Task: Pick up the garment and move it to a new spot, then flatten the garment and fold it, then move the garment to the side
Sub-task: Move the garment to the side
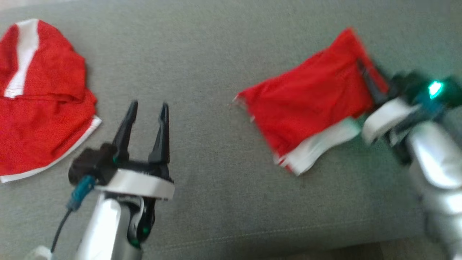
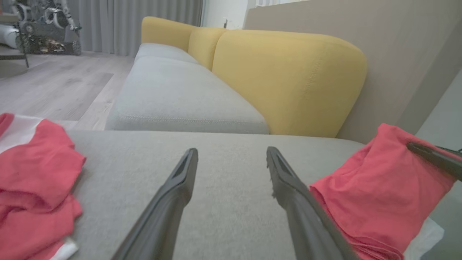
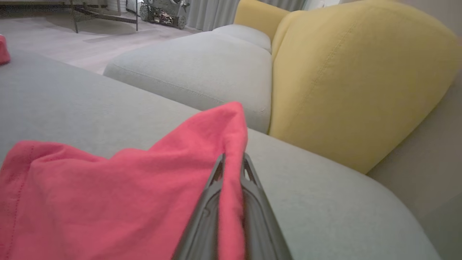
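Two grippers, two garments: right gripper [image 3: 232, 162] pressed shut on the far corner of the folded red-and-white garment [image 1: 310, 104] at the right of the grey sofa seat [image 1: 216, 54], left gripper [image 1: 148, 108] spread wide mid-seat, second red-and-white garment [image 1: 39, 108] crumpled at far left.

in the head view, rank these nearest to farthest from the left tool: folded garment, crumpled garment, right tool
1. crumpled garment: just to the left of the left tool
2. folded garment: across the grey cushion to its right
3. right tool: farthest right, shut on the folded garment's far edge
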